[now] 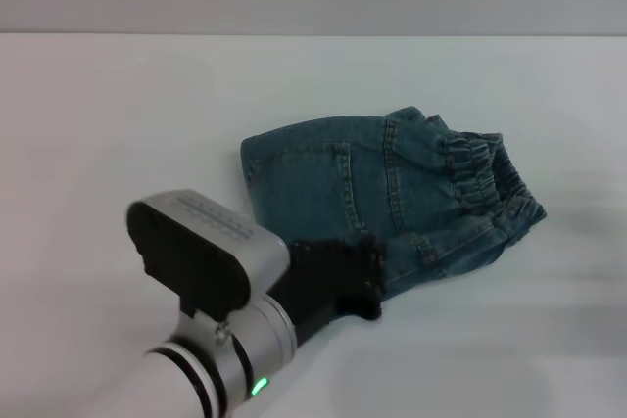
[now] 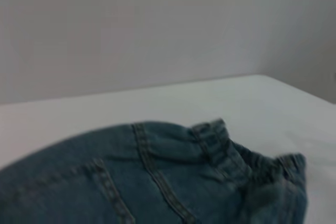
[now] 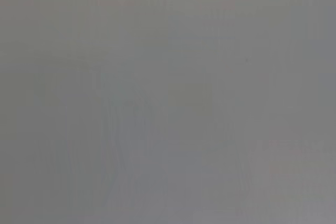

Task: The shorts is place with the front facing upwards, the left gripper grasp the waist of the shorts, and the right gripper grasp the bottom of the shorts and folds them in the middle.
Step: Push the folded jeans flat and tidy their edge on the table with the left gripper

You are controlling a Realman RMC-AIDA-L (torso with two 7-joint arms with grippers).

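Left arm (image 1: 211,359) enters from the lower left of the head view, silver-white cylinder with green light lit, black camera block on top of the wrist. Left gripper (image 1: 367,276) is low, black, reaching forward and to the right. Finger state not readable. Own fingers not visible in the left wrist view. Right arm not seen in any view.

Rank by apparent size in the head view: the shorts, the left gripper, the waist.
1. The shorts.
2. The left gripper and the waist look similar; the gripper is nearer the camera, so unranked.
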